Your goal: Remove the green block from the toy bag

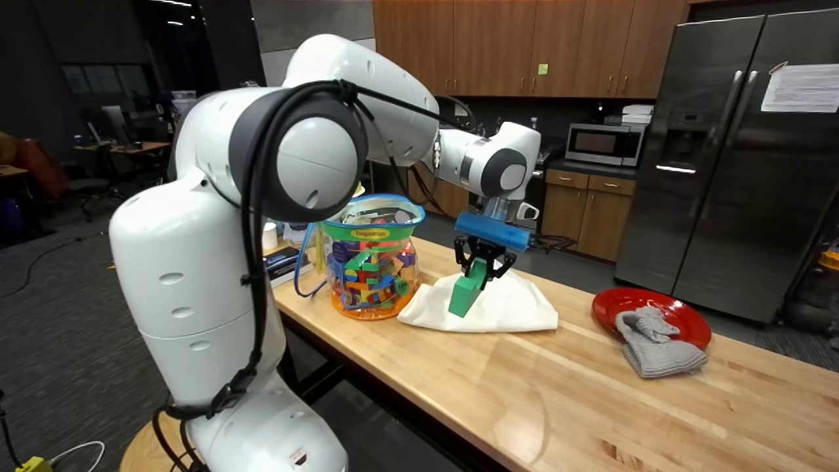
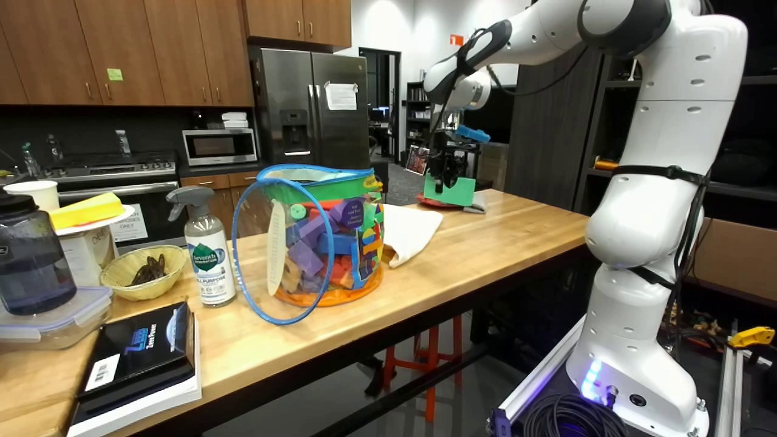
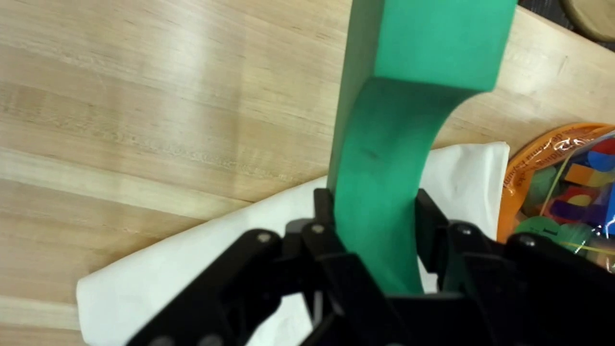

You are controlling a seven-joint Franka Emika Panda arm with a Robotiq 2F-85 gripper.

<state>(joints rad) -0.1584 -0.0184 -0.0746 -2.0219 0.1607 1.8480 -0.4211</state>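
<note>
Green arched block [image 1: 467, 292]: outside the toy bag [image 1: 400, 232], aloft above the white cloth [image 1: 511, 309]. My jaws pinch its sides along the arch. Judged risk: narrow contact could let it pivot, slip and leave the counter [image 1: 564, 387] by the edge nearest me.

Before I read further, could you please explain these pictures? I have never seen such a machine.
The white machine is a robot arm with a gripping tool at its end. Both exterior views are taken from outside it; the wrist view looks down from near the tool. The tool holds a green block above the wooden table. On it lie a white cloth and a red plate with a grey cloth partly on it. A clear toy bag with coloured pieces stands beside the white cloth.
</note>
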